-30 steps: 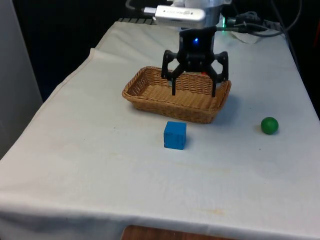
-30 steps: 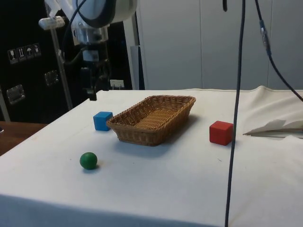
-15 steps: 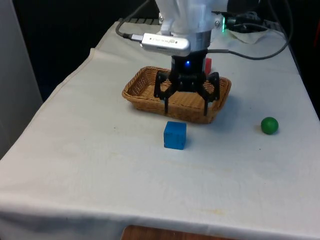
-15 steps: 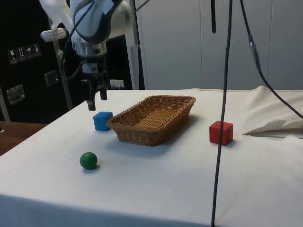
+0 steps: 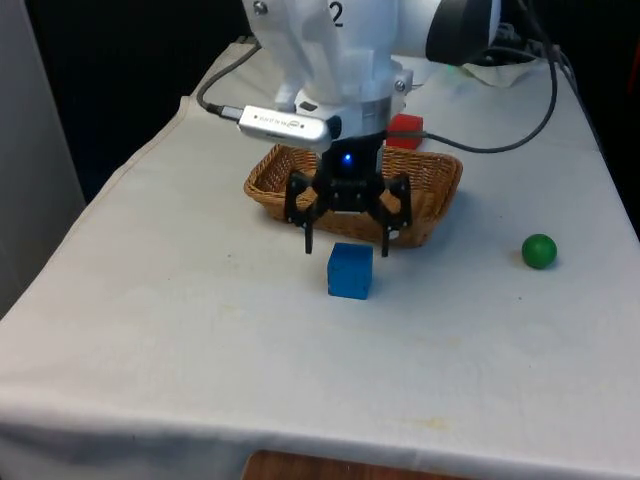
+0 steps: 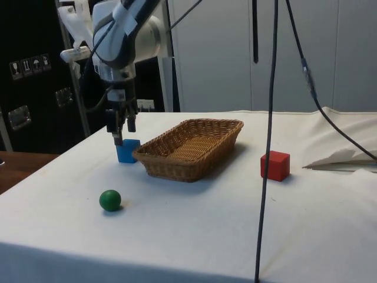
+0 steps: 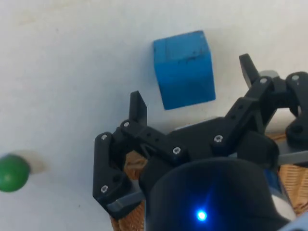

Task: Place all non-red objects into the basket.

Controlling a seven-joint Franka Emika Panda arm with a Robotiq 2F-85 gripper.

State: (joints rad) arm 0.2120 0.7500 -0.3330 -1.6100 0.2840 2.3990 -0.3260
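Tool (image 5: 345, 243) spread wide, empty, poised just above blue cube (image 5: 350, 270) on counter (image 5: 200, 330) beside basket (image 5: 437, 205); basket holds nothing, green ball (image 5: 539, 251) well apart, red cube (image 6: 275, 165) behind basket — 0 of 2 non-red items placed, approx.

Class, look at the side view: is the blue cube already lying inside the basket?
No, the blue cube rests on the white cloth just outside the basket, beneath the open end effector.

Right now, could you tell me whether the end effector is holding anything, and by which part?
Nothing is held: the end effector hangs open just above the blue cube, its fingers apart and touching nothing.
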